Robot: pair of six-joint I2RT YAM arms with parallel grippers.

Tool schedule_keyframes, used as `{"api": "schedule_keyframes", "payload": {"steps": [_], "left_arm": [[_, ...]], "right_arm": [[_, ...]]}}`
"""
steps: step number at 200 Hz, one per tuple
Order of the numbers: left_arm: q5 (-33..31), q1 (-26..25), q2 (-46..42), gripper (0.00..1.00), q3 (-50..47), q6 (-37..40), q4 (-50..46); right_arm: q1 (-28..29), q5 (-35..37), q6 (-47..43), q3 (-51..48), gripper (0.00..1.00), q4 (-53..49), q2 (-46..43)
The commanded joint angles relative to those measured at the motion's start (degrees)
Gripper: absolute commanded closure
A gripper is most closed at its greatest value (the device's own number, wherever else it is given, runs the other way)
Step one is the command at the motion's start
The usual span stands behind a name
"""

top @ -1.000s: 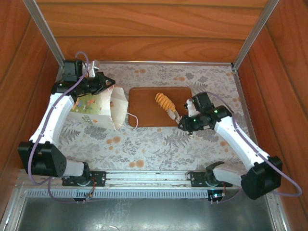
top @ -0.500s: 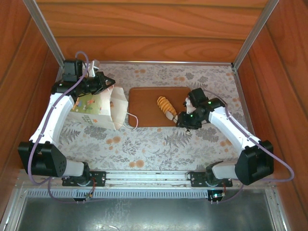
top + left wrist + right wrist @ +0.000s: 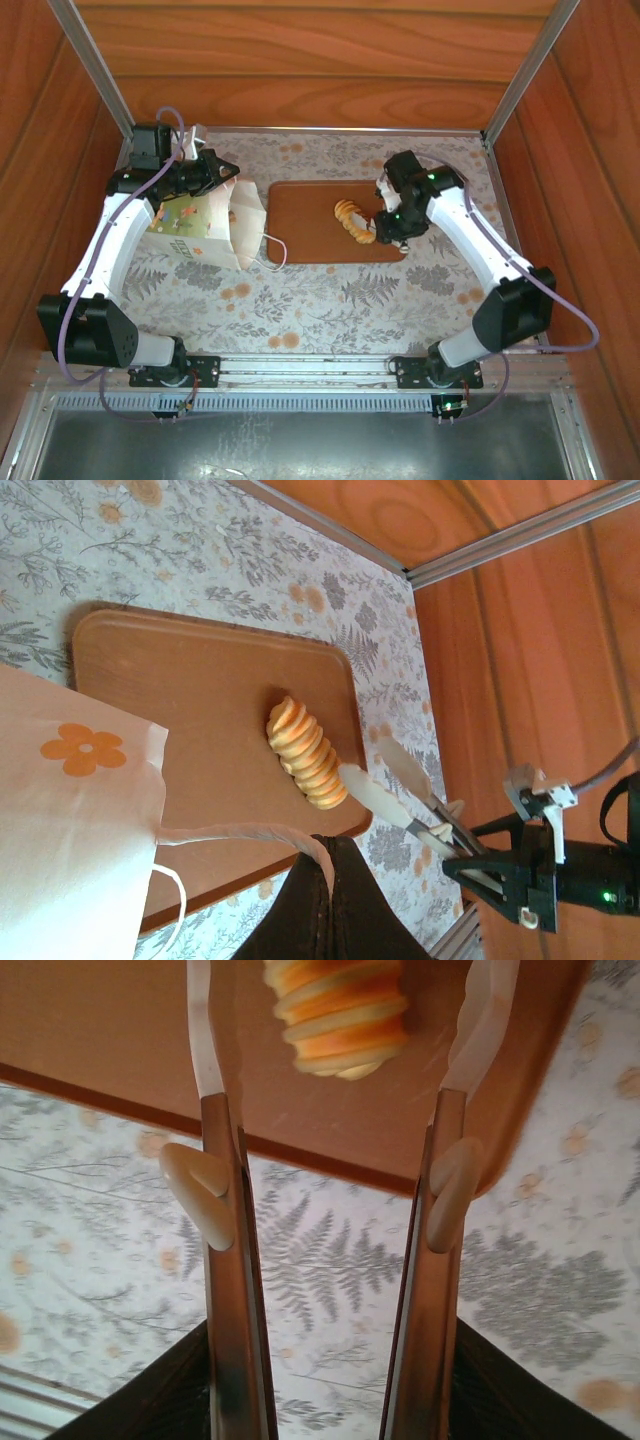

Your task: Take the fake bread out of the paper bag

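Top view: L gripper (image 3: 208,178) is pressed together on the far rim of the paper bag (image 3: 190,228), which is white and creased w/ its mouth turned twd the board (image 3: 300,215). One fake bread, a ridged loaf (image 3: 352,220), lies on that flat brown board, just L of the R gripper (image 3: 372,228).

Left wrist: the loaf's long axis points at the R fingertips. It looks ribbed and glossy.

Right wrist: fingers (image 3: 205,1020) are spread, w/ the loaf between the tips and a gap each side. We judge the R arm nearer for the next reach. The bag's inside is hidden.

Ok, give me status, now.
Left gripper shut on paper bag. Right gripper open at bread end. Bread lying on board, outside bag. Nothing in the way.
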Motion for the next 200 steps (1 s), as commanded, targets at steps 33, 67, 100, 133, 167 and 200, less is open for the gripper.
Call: {"api": "schedule_keyframes", "payload": {"steps": [33,67,100,133,167,200], "left_arm": [[0.39,-0.43,-0.41,1.00,-0.58,0.45,2.11],[0.20,-0.38,-0.78,1.00,-0.67,0.52,2.10],[0.20,-0.43,-0.83,1.00,-0.78,0.54,2.07],[0.15,-0.38,-0.74,1.00,-0.76,0.50,2.10],[0.21,-0.28,-0.69,1.00,-0.60,0.63,2.18],[0.49,-0.31,-0.48,1.00,-0.41,0.60,2.21]], "right_arm": [[3.80,6.07,-9.49,11.27,0.43,-8.07,11.33],[4.61,6.48,-9.10,14.66,0.44,-7.90,15.15],[4.61,8.99,-7.97,16.72,0.45,-9.24,18.18],[4.54,7.15,-6.64,16.99,0.49,-10.11,19.57],[4.45,5.79,-4.68,15.50,0.58,-9.67,18.87],[3.14,6.64,2.16,15.49,0.58,-7.53,16.83]]}}
